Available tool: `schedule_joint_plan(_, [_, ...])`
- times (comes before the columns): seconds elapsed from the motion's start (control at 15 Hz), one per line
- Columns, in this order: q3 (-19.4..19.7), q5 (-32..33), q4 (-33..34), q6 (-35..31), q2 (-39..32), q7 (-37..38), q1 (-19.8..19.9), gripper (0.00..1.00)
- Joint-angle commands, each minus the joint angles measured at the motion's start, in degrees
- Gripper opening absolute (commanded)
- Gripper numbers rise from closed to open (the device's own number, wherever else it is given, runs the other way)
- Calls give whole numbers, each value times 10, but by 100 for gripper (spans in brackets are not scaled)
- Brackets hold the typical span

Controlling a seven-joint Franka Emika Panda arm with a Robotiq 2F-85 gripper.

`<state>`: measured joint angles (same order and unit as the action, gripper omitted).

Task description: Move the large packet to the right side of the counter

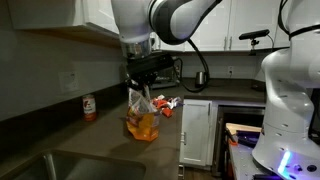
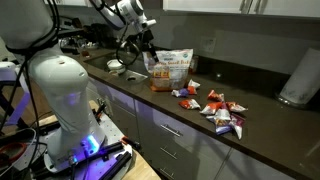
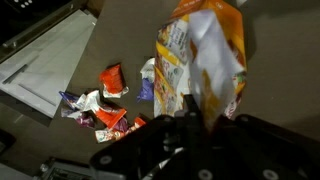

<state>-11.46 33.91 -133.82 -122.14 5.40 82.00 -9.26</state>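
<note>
**Q:** What is your gripper [image 1: 141, 90] doing?
**A:** Its fingers are pinched on the crumpled top edge of the large packet [image 1: 143, 120]. In the wrist view, the packet's white top runs in between the dark fingers.

**Q:** How does the large packet look to you?
**A:** It is a tall, crinkly printed bag. Its lower part is orange-yellow, and there is red and white print toward the top. It stands upright below the gripper, on the dark counter [image 1: 100, 140]. Its base touches the surface.

**Q:** What lies around it?
**A:** In an exterior view, small red-and-white packets [image 1: 166, 105] lie just right of it. A small red-labelled container [image 1: 89, 107] stands to its left, near the wall. The sink [image 1: 45, 165] is set in the near left of the counter, and it holds a white bowl.
</note>
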Motion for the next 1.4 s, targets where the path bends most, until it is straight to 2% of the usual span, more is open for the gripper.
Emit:
schedule_joint_plan(0.0, [-4,-34,5,45,45,-37,-1,2])
schedule_joint_plan(0.33, [-9,-56,25,95,69,-54,5,2])
schedule_joint_plan(0.93, [0,-80,59,100,72,-66,13,2])
schedule_joint_plan(1.33, [4,-77,85,127,74,-60,21,2])
